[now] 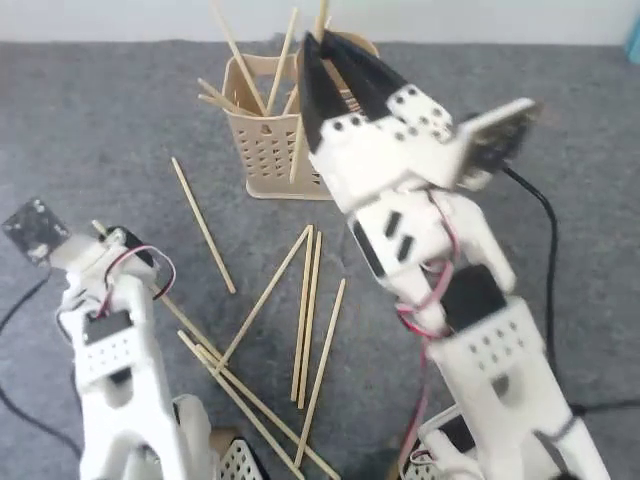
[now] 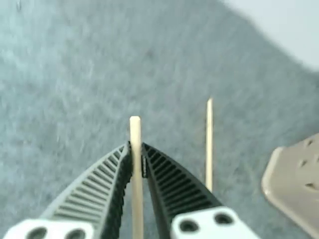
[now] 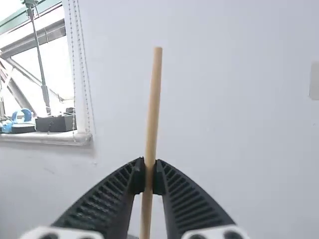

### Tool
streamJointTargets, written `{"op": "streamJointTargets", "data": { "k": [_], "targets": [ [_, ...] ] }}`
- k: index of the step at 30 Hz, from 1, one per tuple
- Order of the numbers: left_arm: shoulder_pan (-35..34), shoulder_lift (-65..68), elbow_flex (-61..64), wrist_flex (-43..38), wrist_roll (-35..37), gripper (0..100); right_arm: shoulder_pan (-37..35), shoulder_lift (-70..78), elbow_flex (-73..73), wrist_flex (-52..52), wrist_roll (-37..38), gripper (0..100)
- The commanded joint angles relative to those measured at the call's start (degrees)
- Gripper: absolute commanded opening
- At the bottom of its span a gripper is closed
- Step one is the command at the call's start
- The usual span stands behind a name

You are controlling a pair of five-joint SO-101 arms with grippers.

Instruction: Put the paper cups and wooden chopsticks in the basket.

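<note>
A beige perforated basket (image 1: 262,150) stands at the back of the grey mat with several wooden chopsticks leaning in it. My right gripper (image 1: 320,40) is raised over the basket's right side, shut on a chopstick (image 3: 152,109) that stands upright against the white wall. At the near left, my left gripper (image 1: 118,240) is low over the mat; it (image 2: 134,145) is shut on another chopstick (image 2: 134,134). One loose chopstick (image 2: 209,144) lies beside it, with the basket's corner (image 2: 294,184) beyond. Several more chopsticks (image 1: 303,310) lie scattered in the middle.
A black cable (image 1: 545,250) runs along the right arm's far side. The arms' white bases (image 1: 130,420) take up the near edge. A single chopstick (image 1: 203,225) lies left of the basket. A window (image 3: 40,74) shows on the wall.
</note>
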Motion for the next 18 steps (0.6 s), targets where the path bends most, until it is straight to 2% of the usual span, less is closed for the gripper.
{"op": "streamJointTargets", "data": {
  "k": [1,5,11,14,18],
  "targets": [
    [0.18,-14.51,4.62,-2.46,-0.35,1,0.84,9.10,-5.63,-7.87,6.77,0.8],
    [0.18,-26.73,10.42,-2.46,1.14,1,0.92,20.35,-15.38,-9.80,8.79,0.8],
    [0.44,-43.43,18.07,-2.46,12.92,1,0.48,36.53,-34.64,-9.36,8.79,0.8],
    [0.53,-49.32,19.74,-0.62,13.36,1,0.84,43.21,-42.02,-9.27,8.88,0.8],
    [0.62,-53.98,19.65,4.40,13.36,1,1.98,46.90,-43.60,-9.10,8.88,0.8]
  ]
}}
